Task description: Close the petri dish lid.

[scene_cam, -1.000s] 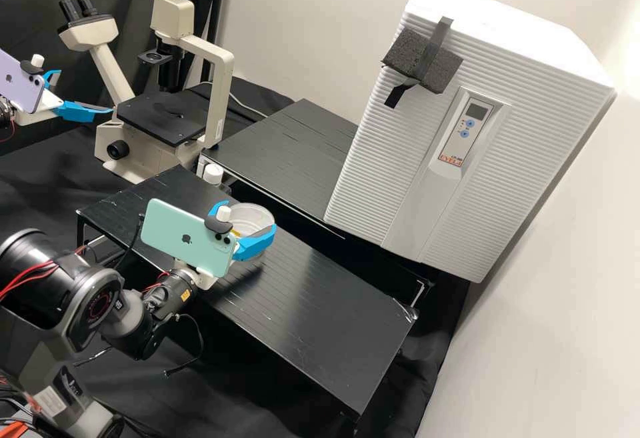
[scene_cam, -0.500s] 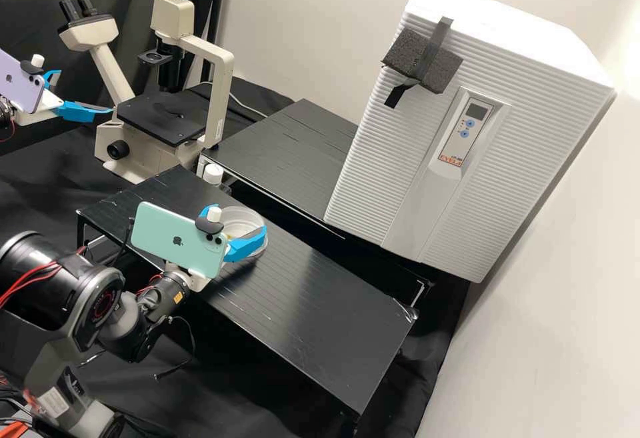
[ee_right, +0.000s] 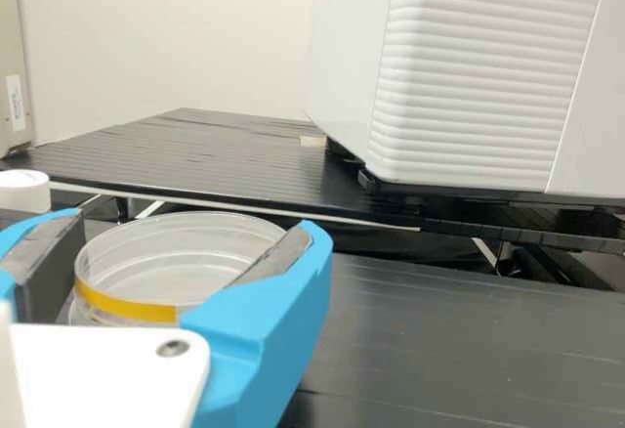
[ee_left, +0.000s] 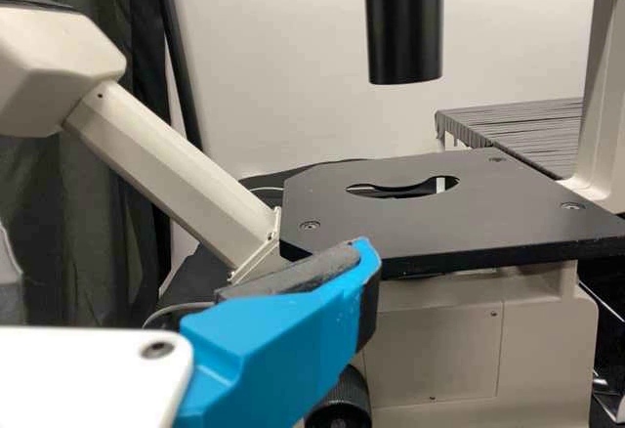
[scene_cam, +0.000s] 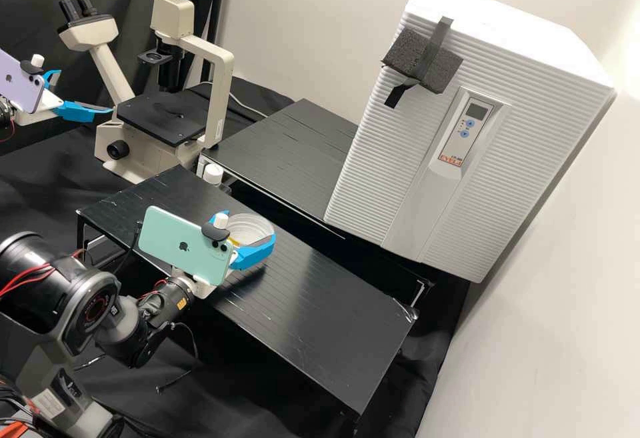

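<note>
Petri dish [ee_right: 146, 252]: lid-seating step, presumably
Right gripper [ee_right: 197, 221] clasps it, left gripper [scene_cam: 85, 91] spread wide; next: align, lower, release.

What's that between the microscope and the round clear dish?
A small white-capped container stands between the microscope and the clear dish, with some of the black stand's top there too; the high view shows this.
</note>
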Motion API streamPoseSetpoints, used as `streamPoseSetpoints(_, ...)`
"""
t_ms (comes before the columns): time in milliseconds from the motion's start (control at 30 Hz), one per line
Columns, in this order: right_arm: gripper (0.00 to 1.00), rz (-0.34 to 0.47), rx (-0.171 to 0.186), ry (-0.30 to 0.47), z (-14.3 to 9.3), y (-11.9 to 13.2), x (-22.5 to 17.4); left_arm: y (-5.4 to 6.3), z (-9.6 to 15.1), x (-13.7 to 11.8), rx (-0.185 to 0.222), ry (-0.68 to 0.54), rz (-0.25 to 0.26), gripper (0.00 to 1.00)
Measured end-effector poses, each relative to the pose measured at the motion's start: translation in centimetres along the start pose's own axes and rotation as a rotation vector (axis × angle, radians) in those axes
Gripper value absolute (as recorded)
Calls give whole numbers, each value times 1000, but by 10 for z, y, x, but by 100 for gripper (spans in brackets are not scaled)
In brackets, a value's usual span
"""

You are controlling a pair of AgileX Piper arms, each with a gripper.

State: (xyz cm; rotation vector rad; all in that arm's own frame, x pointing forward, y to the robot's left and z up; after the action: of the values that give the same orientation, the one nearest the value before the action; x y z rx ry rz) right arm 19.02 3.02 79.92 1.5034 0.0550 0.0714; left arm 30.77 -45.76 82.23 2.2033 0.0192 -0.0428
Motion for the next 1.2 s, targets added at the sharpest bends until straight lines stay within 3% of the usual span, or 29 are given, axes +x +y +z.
streamPoseSetpoints(33,0,0,-1,0,0,0,0,0,0,0,0,0,0,100)
streamPoseSetpoints(400,0,-3,-4,-7,2,0,-1,0,0,0,0,0,0,100)
streamPoseSetpoints(767,0,-19,4,49,-9,-3,-3,0,0,0,0,0,0,100)
streamPoseSetpoints(1200,0,-14,2,16,-3,-3,-2,0,0,0,0,0,0,100)
